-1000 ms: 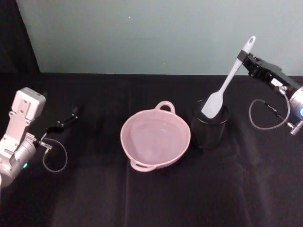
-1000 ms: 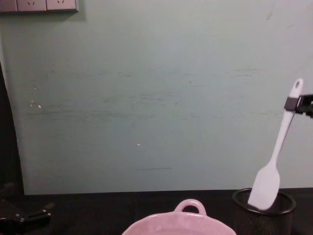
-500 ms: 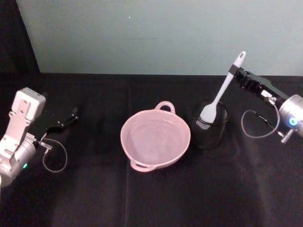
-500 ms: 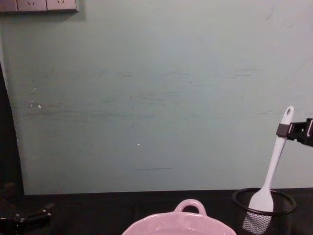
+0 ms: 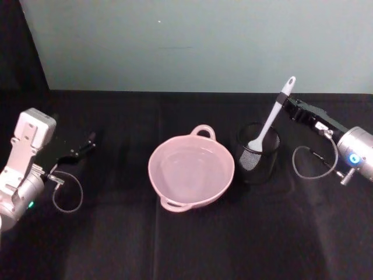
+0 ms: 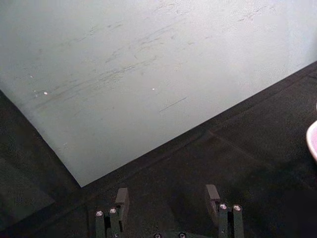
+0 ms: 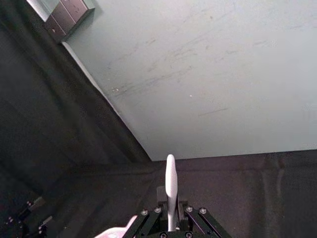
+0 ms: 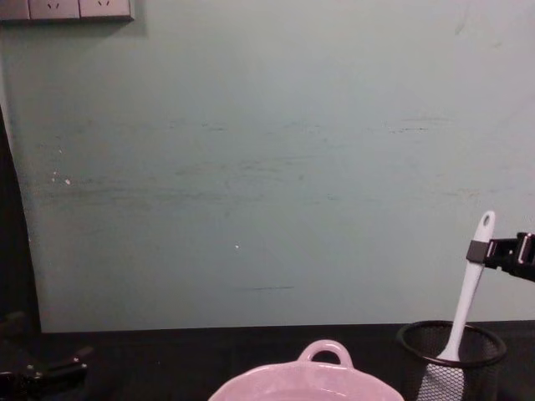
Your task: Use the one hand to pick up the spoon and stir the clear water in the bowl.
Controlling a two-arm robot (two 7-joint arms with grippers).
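The white spoon (image 5: pixel 270 119) stands tilted in the black wire-mesh cup (image 5: pixel 258 153), its head down inside the mesh. My right gripper (image 5: pixel 284 101) is shut on the spoon's handle just below the tip; the chest view shows the same hold on the spoon (image 8: pixel 468 288) by the right gripper (image 8: pixel 478 251), and the spoon's handle (image 7: pixel 170 191) rises between the fingers in the right wrist view. The pale pink bowl (image 5: pixel 191 170) sits left of the cup, with its loop handle (image 8: pixel 324 351) at the far rim. My left gripper (image 5: pixel 81 149) rests open at the far left.
A black cloth covers the table (image 5: pixel 186 245). A pale green wall (image 5: pixel 198 41) stands close behind the bowl and the cup. A cable loop (image 5: pixel 315 163) hangs under the right wrist.
The right gripper has come down with the spoon, and the spoon's head has sunk from the cup's rim to deep inside the mesh cup. The left arm has not moved.
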